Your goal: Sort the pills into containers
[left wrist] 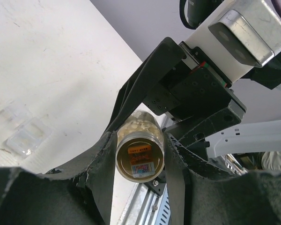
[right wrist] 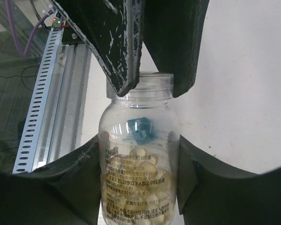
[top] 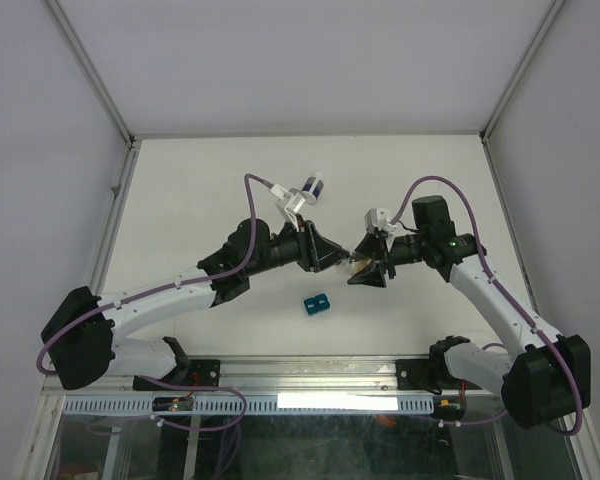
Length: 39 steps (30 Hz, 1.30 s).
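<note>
A clear bottle (top: 357, 266) of pale yellow capsule pills (right wrist: 145, 187) hangs above the table between both grippers. My left gripper (left wrist: 140, 159) is shut on its neck end, and the round end with an orange sticker faces that camera. My right gripper (right wrist: 139, 178) is shut on the bottle's body (right wrist: 139, 140), with printed text on the glass. In the top view the left gripper (top: 332, 258) and the right gripper (top: 368, 268) meet tip to tip. Two tiny see-through containers (left wrist: 23, 133) lie on the table at the left of the left wrist view. No orange-brown pieces show.
A small teal block (top: 316, 303) lies on the table just in front of the grippers; it shows through the bottle (right wrist: 140, 130). A white jar with a dark-blue band (top: 315, 187) lies behind the left wrist. A metal rail (right wrist: 42, 93) runs along the near edge.
</note>
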{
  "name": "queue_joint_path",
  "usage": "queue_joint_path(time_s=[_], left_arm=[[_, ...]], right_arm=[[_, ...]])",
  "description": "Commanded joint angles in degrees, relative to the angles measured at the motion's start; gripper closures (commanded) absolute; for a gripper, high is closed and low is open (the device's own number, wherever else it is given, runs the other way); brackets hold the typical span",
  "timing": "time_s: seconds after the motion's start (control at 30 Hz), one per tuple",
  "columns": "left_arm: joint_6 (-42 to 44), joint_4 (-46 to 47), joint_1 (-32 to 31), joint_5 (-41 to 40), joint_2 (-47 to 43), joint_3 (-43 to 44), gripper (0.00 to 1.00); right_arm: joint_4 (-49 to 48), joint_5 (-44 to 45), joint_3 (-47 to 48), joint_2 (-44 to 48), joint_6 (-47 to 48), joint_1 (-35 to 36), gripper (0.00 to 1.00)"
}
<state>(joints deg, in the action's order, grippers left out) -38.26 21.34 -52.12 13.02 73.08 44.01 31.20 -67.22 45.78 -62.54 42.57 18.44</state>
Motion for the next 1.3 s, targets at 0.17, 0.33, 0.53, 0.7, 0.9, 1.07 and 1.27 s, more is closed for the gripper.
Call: queue_joint_path(time_s=[0.17,0.33,0.53,0.7,0.9,1.07,1.27], left_arm=[[14.61,2.95,0.26,-6.12,-7.65,-1.88,0.01],[27.50,13.14,1.27,6.44,-13.00,-8.71,0.01],[47.72,14.19,2.01,22.37,-12.83,-12.68,0.01],[57.25,20.91,2.02,24.29,-8.75,-14.23,0.01],[56.01,19.12,2.66,22.73,-1.30,-8.12,0.05],[52.86,20.86,2.81,22.12,2.15,-6.14,0.15],[50.28,21.77,2.90,22.91,4.13,-4.67,0.31]], right_arm=[[-2.40,-0.80,2.45,0.10,0.21,-0.34,1.00],[-1.28,-1.24,2.54,0.07,1.92,-0.33,1.00],[0.21,-2.56,2.43,-0.03,4.22,-0.28,1.00],[0.90,-3.14,2.47,-0.16,5.10,-0.23,1.00],[1.38,-3.09,2.47,-0.51,5.72,-0.16,1.00],[1.80,-2.96,2.65,-0.74,6.26,0.15,1.00],[1.90,-2.74,2.64,-0.80,6.37,0.20,1.00]])
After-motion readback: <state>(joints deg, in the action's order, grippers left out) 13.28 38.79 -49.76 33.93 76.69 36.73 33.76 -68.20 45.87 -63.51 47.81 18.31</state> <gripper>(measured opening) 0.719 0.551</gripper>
